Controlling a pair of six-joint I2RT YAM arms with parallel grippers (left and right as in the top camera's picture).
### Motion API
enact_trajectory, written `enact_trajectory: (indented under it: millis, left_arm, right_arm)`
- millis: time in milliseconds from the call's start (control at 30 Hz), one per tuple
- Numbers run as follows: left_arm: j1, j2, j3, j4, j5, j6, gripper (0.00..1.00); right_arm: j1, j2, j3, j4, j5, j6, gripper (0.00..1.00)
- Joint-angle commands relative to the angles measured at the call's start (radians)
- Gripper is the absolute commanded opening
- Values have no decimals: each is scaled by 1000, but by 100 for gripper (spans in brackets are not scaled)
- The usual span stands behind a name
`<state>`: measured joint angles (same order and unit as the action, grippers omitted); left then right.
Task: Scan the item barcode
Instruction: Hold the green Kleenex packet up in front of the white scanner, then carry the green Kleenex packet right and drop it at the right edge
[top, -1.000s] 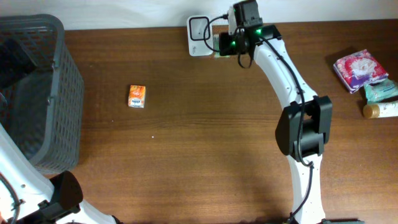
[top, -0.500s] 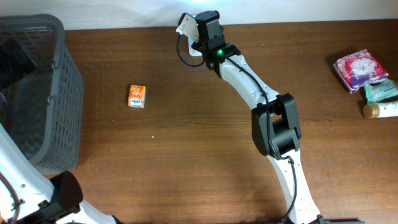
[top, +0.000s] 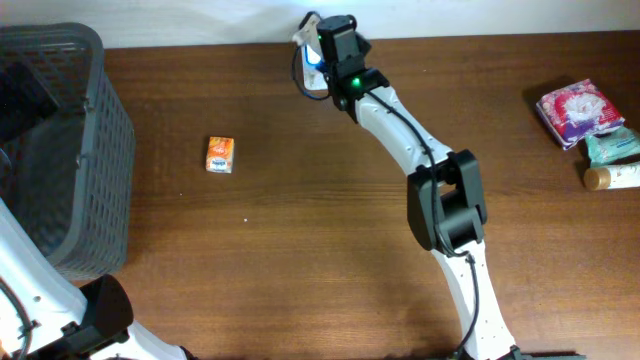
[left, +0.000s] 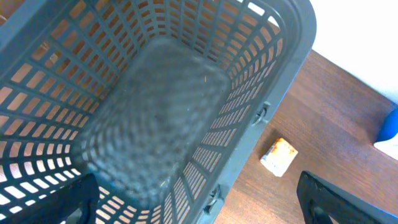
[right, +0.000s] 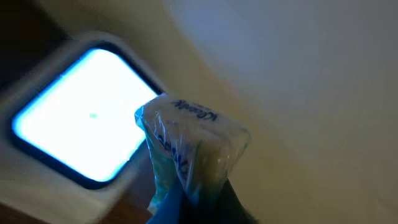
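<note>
Up by the far table (top: 300, 250) edge, holding the Kleenex pack (right: 189, 146) before the lit scanner (right: 81, 140) window, right gripper (right: 193, 202) clenched on it, probably showing its barcode; left gripper (left: 199, 199) gaping over basket (left: 273, 81).

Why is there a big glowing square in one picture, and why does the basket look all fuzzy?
Right wrist view: the scanner window is lit so brightly that it washes out to white-blue, and its edges look soft next to the sharper tissue packet. Left wrist view: the floor of the basket is out of focus, while its side walls look crisper. Overhead view: evenly lit and sharp.
</note>
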<state>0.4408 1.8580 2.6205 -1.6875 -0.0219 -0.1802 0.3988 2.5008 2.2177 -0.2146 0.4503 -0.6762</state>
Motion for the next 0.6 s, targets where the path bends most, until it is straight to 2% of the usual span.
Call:
enact_trajectory:
  millis: [0,67,133,200,333,467,533,567]
  left_arm:
    - [3,1,-2,0,4,-6,99]
    - [3,1,-2,0,4,-6,99]
    - [3,1,-2,0,4,-6,99]
    - [3,1,-2,-1,4,-6,99]
    - [3,1,-2,0,4,-6,99]
    - [3,1,-2,0,4,-6,99]
    - [3,1,-2,0,4,-6,99]
    - [3,1,-2,0,4,-6,99]
  right_arm:
    - [-93,-172,3,-140,246,276,4]
    - [-182,-200,3,-378,238,476,4]
    - [-264,-200,3,-558,220,608,4]
    - [-380,-200,3,-742,51,726,4]
    - [-590,-200,3,-933,-234,751,4]
    - [-787,-198,2,-1025,-254,790,4]
    - [-861,-198,2,-1037,-338,791,5]
    - [-885,-197,2,-1039,-370,790,14]
